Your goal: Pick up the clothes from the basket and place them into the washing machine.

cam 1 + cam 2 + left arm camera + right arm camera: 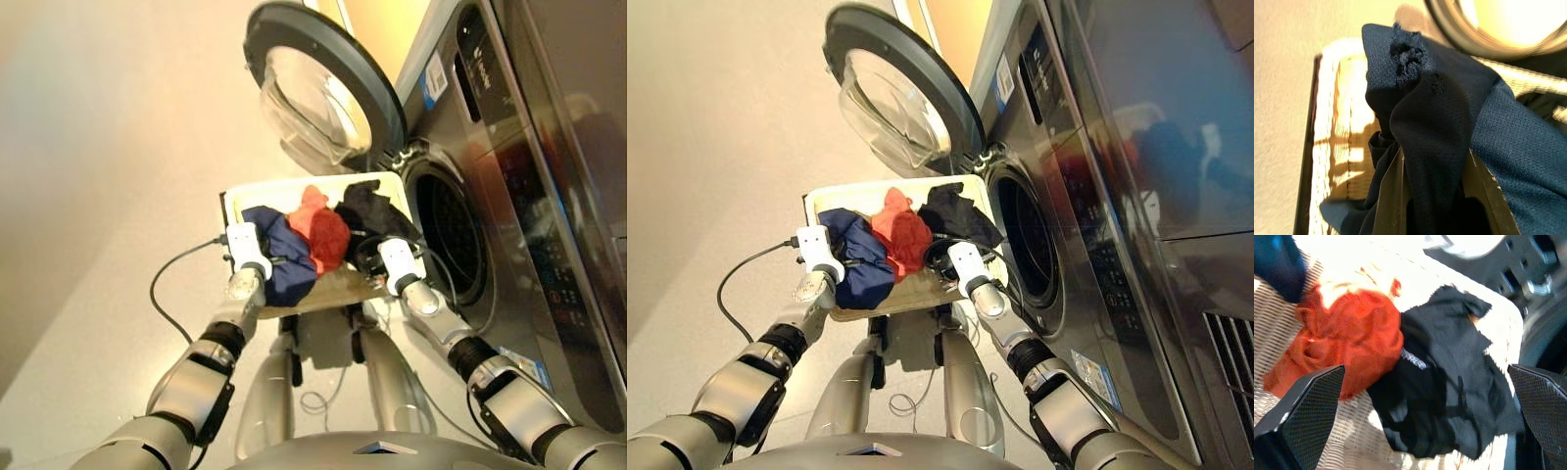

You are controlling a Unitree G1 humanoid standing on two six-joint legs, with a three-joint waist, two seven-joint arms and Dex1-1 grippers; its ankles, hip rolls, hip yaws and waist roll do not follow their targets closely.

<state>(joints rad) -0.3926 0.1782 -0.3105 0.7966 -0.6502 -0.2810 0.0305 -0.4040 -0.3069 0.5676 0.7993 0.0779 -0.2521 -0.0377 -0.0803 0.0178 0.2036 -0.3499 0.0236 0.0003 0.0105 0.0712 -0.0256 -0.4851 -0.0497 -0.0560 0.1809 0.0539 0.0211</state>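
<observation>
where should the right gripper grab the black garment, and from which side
Take the black garment at its bunched middle fold, coming straight down from above: it lies spread flat in the basket, beside the orange-red garment, between the open right gripper's fingers.

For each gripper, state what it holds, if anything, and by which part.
The left gripper is shut on a bunched fold of the navy garment. The right gripper is open above the black garment, holding nothing.

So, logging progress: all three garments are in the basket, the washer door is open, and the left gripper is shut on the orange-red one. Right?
Not quite. The left gripper is shut on the navy garment, as the left wrist view shows. The orange-red garment lies free in the basket.
</observation>
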